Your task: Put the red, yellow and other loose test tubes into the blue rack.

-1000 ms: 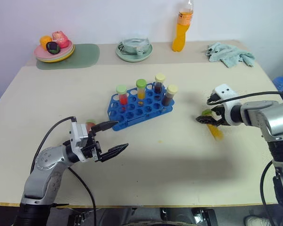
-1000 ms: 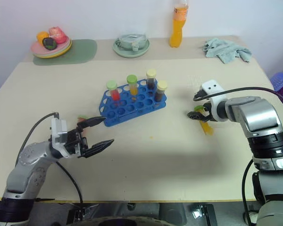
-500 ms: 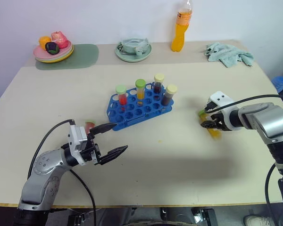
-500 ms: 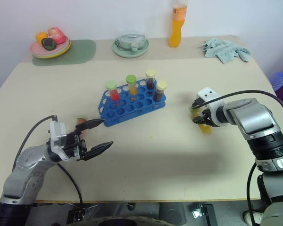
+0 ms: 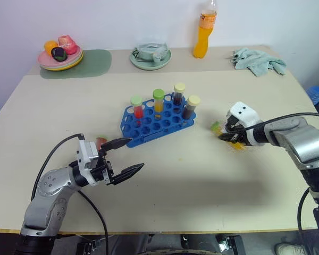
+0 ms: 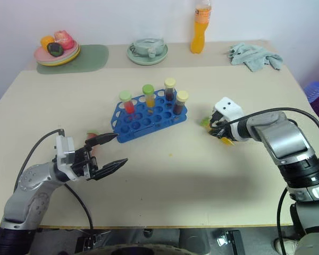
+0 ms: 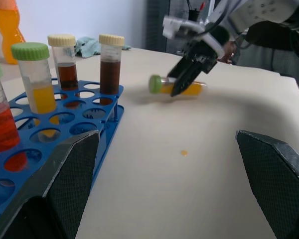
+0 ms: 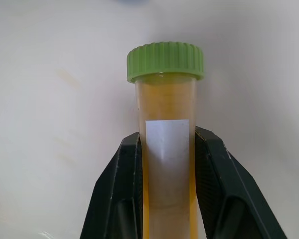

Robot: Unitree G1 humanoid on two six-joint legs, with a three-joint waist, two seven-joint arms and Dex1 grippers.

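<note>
1. One yellow tube (image 8: 165,144) with a green cap is clamped in the right hand (image 5: 229,135), lying near level above the worktop (image 5: 202,175).
2. From that hand, the blue rack (image 5: 157,122) sits toward the robot's left.
3. Left hand (image 5: 125,156) hangs released, empty, nearer the rack.

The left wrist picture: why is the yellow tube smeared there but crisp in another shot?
Left wrist view: the yellow tube in the right end effector is motion-smeared, while the racked tubes look crisp. Right wrist view: the camera rides with that arm, so the tube's green cap and white label are sharp.
</note>
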